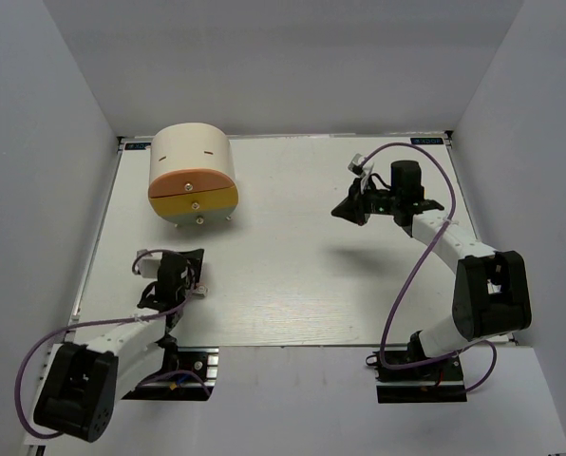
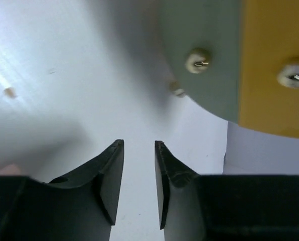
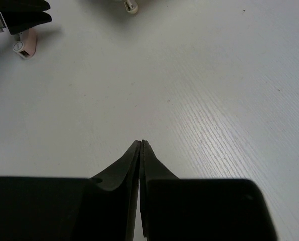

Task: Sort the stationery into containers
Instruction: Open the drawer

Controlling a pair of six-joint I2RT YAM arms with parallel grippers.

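Over on the left, the left gripper (image 1: pixel 190 261) hangs low over the bench (image 1: pixel 292 285), around the middle of the left side and pointing toward the far edge. From the left wrist view, its jaws (image 2: pixel 139 145) are parted by a narrow gap. Bare bench shows between them and nothing is in the grip.

Just to its right is the small grey-and-pink sharpener-like piece (image 1: pixel 199 288), lying flat on the bench. It's right beside the gripper and outside the jaws. The right wrist camera catches it from across the bench (image 3: pixel 25 46), pink body with a pale round end, just below the left arm's dark fingertips.

Beyond that, toward the far-left corner, stands the cream half-cylinder box (image 1: pixel 193 157). Its flat face is turned to the near edge, with the orange drawer (image 1: pixel 183 180) stacked on the yellow drawer (image 1: pixel 202 201), and both look pushed in. The left wrist camera looks across at that face, with the yellow drawer (image 2: pixel 270 75) and its small knobs (image 2: pixel 197 60) close ahead.

Now to the right side. The right gripper (image 1: pixel 340 213) is out over the far-right part of the bench, well apart from the box and the piece. Its jaws (image 3: pixel 141 143) are clenched tip to tip, with nothing between them.
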